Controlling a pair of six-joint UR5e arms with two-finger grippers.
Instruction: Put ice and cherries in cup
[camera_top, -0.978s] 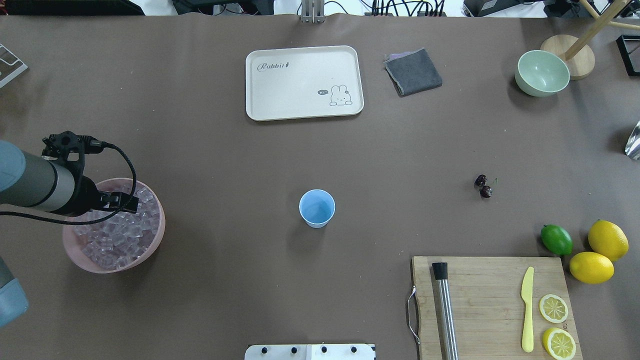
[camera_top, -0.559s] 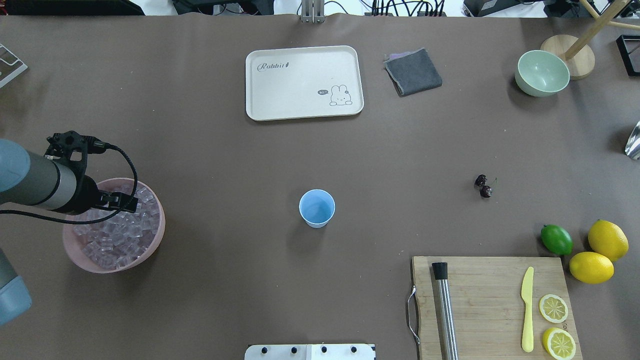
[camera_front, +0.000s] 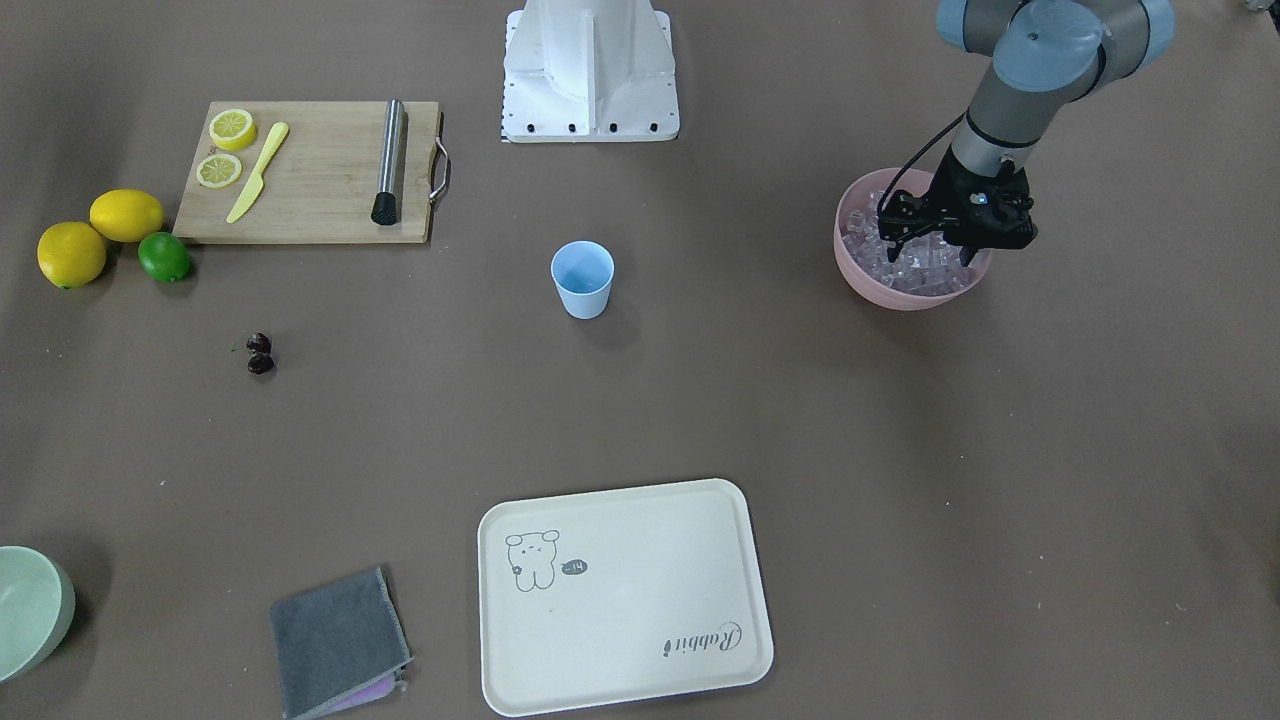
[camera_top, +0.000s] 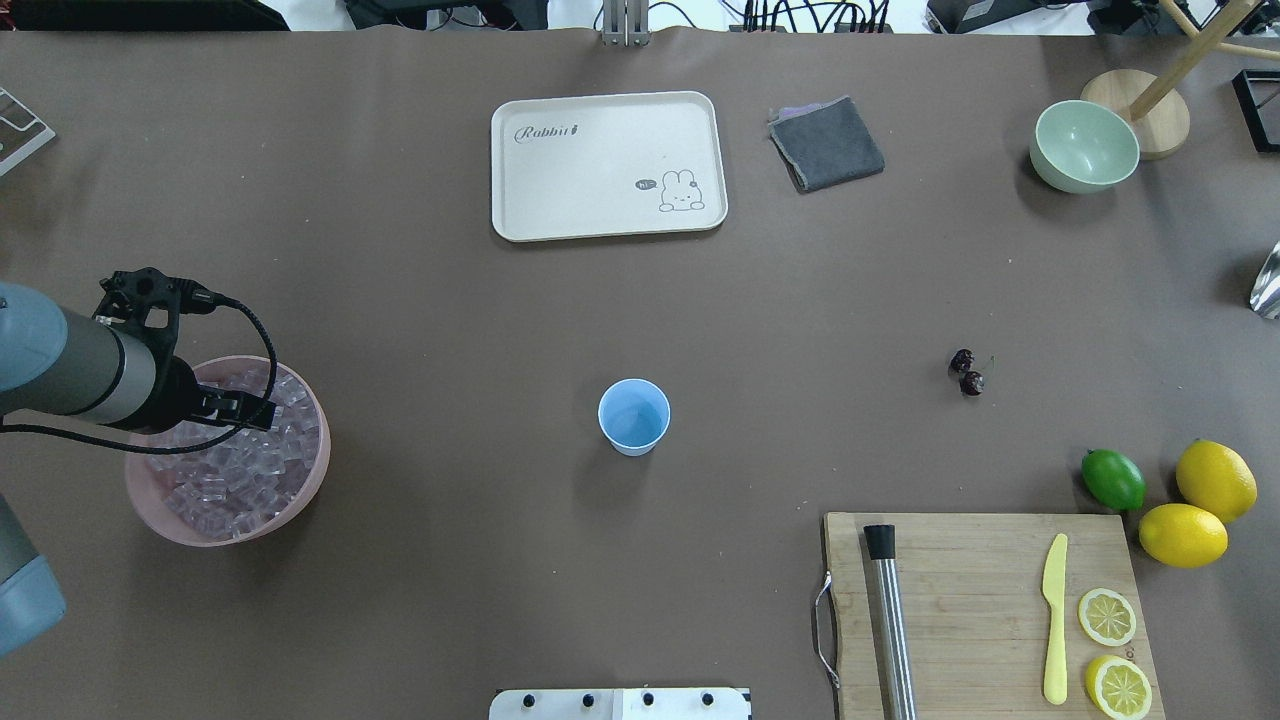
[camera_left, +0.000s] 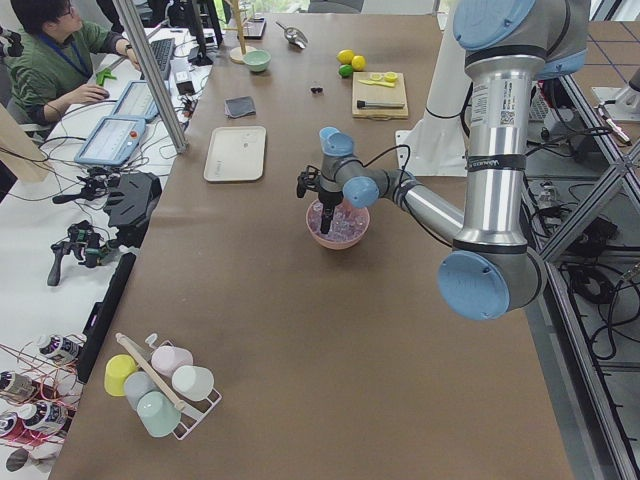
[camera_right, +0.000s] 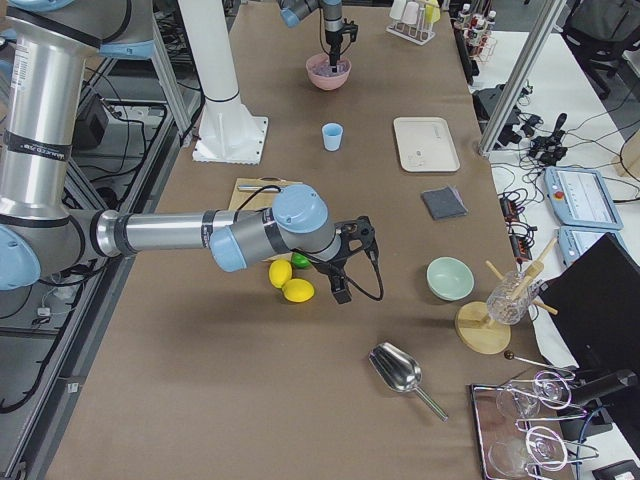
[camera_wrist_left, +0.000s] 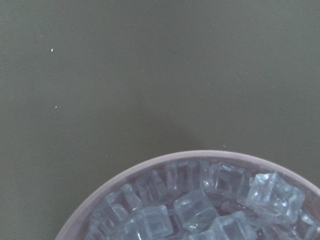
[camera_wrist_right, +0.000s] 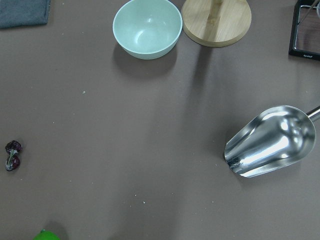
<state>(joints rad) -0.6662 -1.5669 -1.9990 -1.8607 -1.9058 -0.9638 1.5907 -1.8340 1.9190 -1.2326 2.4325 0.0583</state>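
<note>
The light blue cup (camera_top: 633, 416) stands upright and empty mid-table; it also shows in the front view (camera_front: 582, 279). The cherries (camera_top: 966, 373) lie on the table to its right, and also show in the right wrist view (camera_wrist_right: 12, 155). The ice (camera_top: 230, 480) fills a pink bowl (camera_top: 322, 455) at the left. My left gripper (camera_front: 928, 248) points down into the bowl, jaws spread among the cubes, holding nothing that I can see. My right gripper (camera_right: 340, 292) shows only in the exterior right view, above the table near the lemons; it is open.
A cream tray (camera_top: 607, 166), a grey cloth (camera_top: 826, 143) and a pale green bowl (camera_top: 1084, 146) lie at the far side. A cutting board (camera_top: 980, 600) with knife, lemon slices and a steel rod, a lime (camera_top: 1113, 479) and lemons (camera_top: 1215, 480) sit front right. A metal scoop (camera_wrist_right: 270, 142) lies far right.
My left gripper has shifted slightly toward the robot and lower into the ice bowl. Cup and cherries have not moved.
</note>
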